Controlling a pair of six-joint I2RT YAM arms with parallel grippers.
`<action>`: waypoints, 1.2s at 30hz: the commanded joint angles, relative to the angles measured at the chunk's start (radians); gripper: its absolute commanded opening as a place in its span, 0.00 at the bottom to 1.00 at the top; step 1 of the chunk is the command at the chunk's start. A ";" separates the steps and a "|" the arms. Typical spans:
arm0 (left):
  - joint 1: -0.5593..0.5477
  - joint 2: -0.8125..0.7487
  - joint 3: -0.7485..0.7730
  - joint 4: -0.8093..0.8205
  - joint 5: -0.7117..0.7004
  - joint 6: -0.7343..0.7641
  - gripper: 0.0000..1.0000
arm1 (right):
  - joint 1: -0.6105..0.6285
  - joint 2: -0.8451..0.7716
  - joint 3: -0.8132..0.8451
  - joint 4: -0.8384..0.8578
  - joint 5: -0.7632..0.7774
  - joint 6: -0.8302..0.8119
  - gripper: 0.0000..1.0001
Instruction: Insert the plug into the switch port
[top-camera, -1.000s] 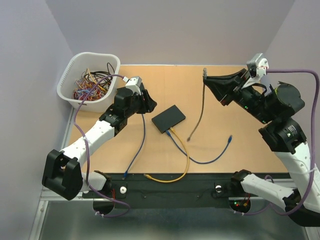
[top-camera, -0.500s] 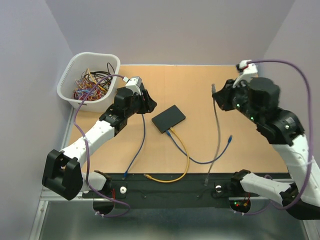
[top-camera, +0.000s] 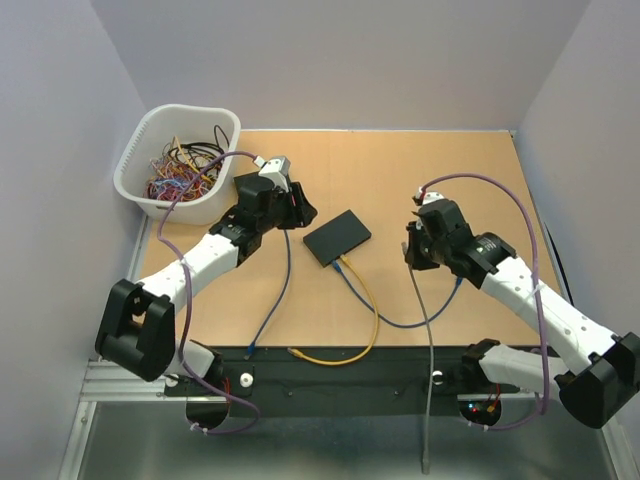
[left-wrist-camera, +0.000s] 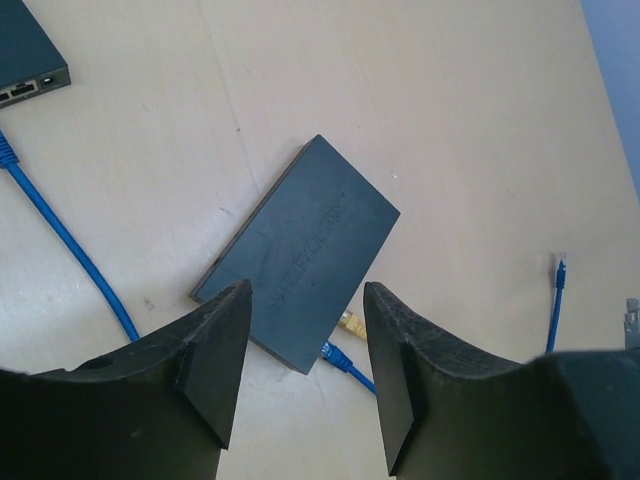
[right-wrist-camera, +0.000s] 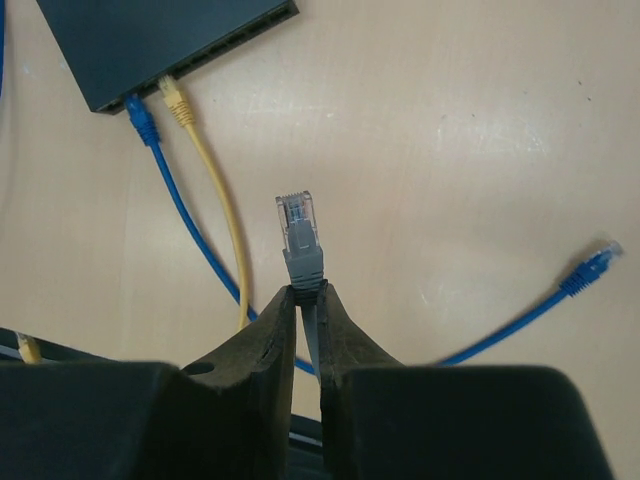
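- Gripping the grey cable (top-camera: 428, 340) just behind its plug (right-wrist-camera: 297, 225), the right tool (right-wrist-camera: 305, 300) is seen with its jaws closed narrow on it; the plug is pointed out beyond the fingertips.
- The plug is held above the tabletop (top-camera: 450, 170), apart from the switch (top-camera: 337, 237), on its side toward the right edge.
- The switch is laid flat near the middle of the tabletop; a blue cable (right-wrist-camera: 165, 180) and a yellow cable (right-wrist-camera: 218, 190) are plugged into its near side.
- The left tool (left-wrist-camera: 305, 300) is held over the tabletop to the left of the switch, jaws moderately apart, nothing between them.
- The grey cable is hung over the near edge.
- A white basket (top-camera: 140, 140) of cables is placed at the far left corner.
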 joint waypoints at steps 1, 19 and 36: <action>-0.002 0.033 0.053 0.089 0.023 -0.010 0.60 | 0.003 -0.013 -0.050 0.208 -0.030 0.007 0.00; 0.015 0.309 0.154 0.205 0.117 0.001 0.71 | 0.003 0.236 -0.207 0.577 -0.052 0.015 0.00; 0.016 0.453 0.110 0.334 0.169 -0.024 0.66 | 0.016 0.513 -0.071 0.627 -0.142 -0.025 0.00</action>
